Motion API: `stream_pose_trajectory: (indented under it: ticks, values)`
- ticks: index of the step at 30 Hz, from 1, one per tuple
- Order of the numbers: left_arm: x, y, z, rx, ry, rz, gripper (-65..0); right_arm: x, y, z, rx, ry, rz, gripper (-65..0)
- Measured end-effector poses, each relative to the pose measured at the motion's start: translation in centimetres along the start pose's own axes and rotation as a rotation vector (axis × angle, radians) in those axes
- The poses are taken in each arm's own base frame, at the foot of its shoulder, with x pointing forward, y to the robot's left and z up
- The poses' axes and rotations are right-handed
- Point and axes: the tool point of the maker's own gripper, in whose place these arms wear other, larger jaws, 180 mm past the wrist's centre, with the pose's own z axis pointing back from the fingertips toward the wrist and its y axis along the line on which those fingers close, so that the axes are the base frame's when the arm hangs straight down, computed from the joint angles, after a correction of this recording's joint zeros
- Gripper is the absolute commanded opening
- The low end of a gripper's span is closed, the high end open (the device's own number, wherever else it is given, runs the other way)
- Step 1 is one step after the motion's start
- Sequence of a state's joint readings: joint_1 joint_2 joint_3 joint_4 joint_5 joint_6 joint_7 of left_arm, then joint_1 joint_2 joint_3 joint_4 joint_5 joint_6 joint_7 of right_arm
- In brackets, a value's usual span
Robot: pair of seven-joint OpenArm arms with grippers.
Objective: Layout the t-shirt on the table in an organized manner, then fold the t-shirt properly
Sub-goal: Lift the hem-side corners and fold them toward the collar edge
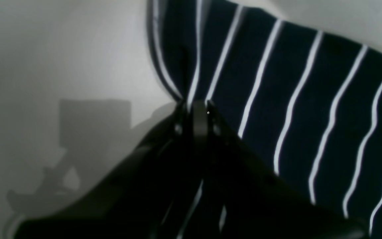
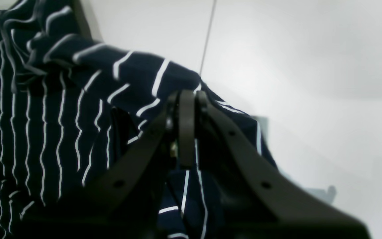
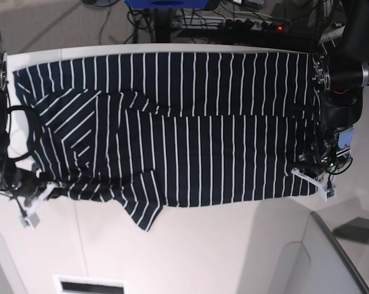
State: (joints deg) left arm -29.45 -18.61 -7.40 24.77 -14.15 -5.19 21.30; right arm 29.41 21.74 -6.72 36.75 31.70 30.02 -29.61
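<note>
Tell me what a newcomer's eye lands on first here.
The t-shirt, dark with thin white stripes, spreads across most of the table in the base view. The left claw pinches its edge at that view's right, and the right claw pinches a bunched corner at its left.

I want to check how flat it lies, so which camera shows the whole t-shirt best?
The base view: the t-shirt spreads across the table there, edge to edge. Both wrist views show only part of it, by the pinching grippers.
</note>
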Motion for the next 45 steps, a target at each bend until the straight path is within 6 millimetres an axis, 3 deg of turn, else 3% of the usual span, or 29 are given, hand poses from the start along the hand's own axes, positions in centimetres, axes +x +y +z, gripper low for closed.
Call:
stream_pose_trajectory:
  ticks: [6,10,13,17,21,25,28,32,33,35,40,45]
  values:
    - [-1.1,-1.6,1.9,-0.030,0.084,-0.086,-65.0,-0.1,0.0,0.0,0.000,0.005,0.001,-65.0]
    - [0.0,-3.9,4.1,-0.064,0.048,-0.133,-65.0,0.0,0.0,0.0,0.000,0.001,0.001,-65.0]
    - [0.4,-4.1,5.6,-0.031,0.009,-0.109,-65.0,-0.1,0.0,-0.1,-0.002,0.004,0.000,-65.0]
    - [-2.0,-3.8,7.6,-0.022,0.055,-0.156,-65.0,0.1,-0.1,0.0,-0.006,-0.001,-0.003,-65.0]
    - [-3.8,-4.7,8.8,-0.045,0.073,-0.173,-65.0,0.0,0.0,-0.1,-0.004,-0.001,-0.004,-65.0]
    - [-6.2,-3.9,8.9,-0.035,0.124,-0.182,-65.0,0.0,0.0,0.0,-0.006,0.003,-0.002,-65.0]
    - [-6.2,-3.7,8.9,-0.027,0.128,-0.185,-65.0,0.0,0.1,-0.1,-0.003,0.002,-0.003,-65.0]
    - [-6.2,-3.8,9.1,-0.031,0.118,-0.187,-28.6,0.0,0.1,-0.1,-0.003,0.002,-0.003,-65.0]
    - [-6.6,-3.6,9.1,-0.028,0.129,-0.188,-21.7,0.0,0.1,-0.1,-0.002,0.002,-0.002,-65.0]
    - [-6.9,-3.5,9.1,-0.024,0.138,-0.191,-14.2,0.0,0.1,-0.1,-0.003,0.002,-0.002,-65.0]
    - [-6.0,-2.8,9.2,-0.029,0.116,-0.131,-14.8,-0.1,0.1,-0.1,-0.003,0.003,-0.002,-65.0]
    - [-3.3,3.5,10.2,0.094,0.047,0.037,-14.8,0.0,-0.1,0.0,-0.007,0.001,-0.002,-65.0]
